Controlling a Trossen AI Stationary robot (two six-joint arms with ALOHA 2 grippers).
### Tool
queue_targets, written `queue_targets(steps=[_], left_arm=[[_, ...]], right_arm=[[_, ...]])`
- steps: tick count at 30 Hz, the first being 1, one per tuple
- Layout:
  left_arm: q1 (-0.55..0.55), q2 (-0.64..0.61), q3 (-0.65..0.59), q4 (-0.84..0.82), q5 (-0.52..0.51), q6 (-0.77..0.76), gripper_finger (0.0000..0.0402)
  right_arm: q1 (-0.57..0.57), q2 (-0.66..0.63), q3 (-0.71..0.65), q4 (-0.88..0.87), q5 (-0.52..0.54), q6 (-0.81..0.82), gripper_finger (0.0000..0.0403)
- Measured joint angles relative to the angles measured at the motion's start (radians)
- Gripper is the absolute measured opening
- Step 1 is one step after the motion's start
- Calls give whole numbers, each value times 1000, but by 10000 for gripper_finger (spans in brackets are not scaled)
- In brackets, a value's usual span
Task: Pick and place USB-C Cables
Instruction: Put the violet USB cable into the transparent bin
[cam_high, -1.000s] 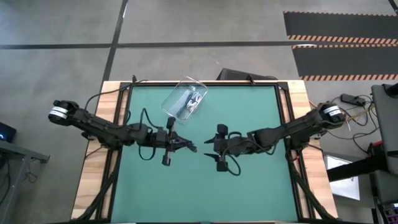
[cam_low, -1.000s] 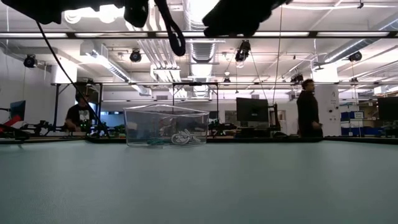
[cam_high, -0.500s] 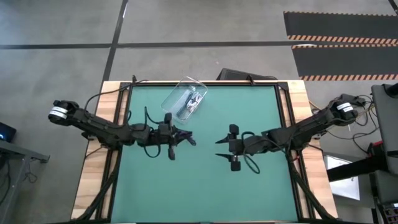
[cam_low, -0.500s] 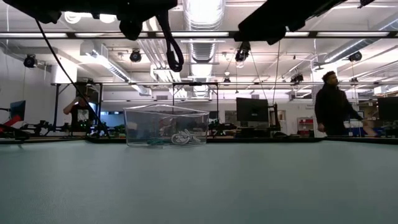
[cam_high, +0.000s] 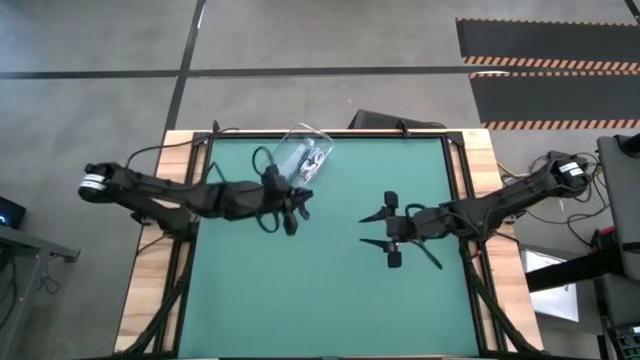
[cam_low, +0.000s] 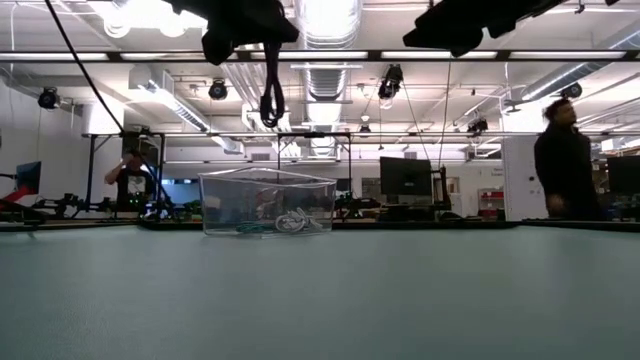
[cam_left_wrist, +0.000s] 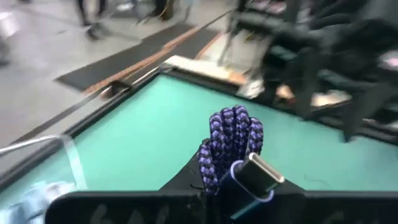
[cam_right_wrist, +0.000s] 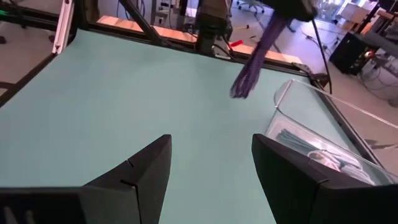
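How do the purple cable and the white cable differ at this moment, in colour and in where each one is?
Colour: the purple cable is dark braided purple; the white cable is pale.
Place: the purple cable hangs above the table, gripped by the left hand; the white cable lies inside the clear box.
Contact: the purple one touches nothing but the hand; the white one rests beside another cable.
Both are short coiled bundles.

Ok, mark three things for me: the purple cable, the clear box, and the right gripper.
Purple cable (cam_left_wrist: 231, 144): left wrist view, on the braided bundle held by the left gripper.
Clear box (cam_low: 266, 202): low view, on its front wall.
Right gripper (cam_high: 368, 230): high view, midway between its open fingertips.
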Motion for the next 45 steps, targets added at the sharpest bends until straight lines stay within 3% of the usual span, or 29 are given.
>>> queue_targets(steps=[10, 16, 26, 36, 45], left_arm=[[152, 101, 309, -490, -25, -73, 5], [257, 213, 466, -622, -14, -72, 5], [454, 406, 684, -799, 150, -49, 5], [605, 509, 716, -845, 199, -44, 5], [644, 588, 715, -844, 201, -44, 5]], right_arm=[[0, -144, -71, 0, 0, 1, 215], [0, -199, -111, -3, 0, 1, 215], [0, -272, -140, -2, -4, 11, 215], [0, -273, -141, -25, -5, 9, 215], [0, -273, -141, -25, -4, 6, 215]])
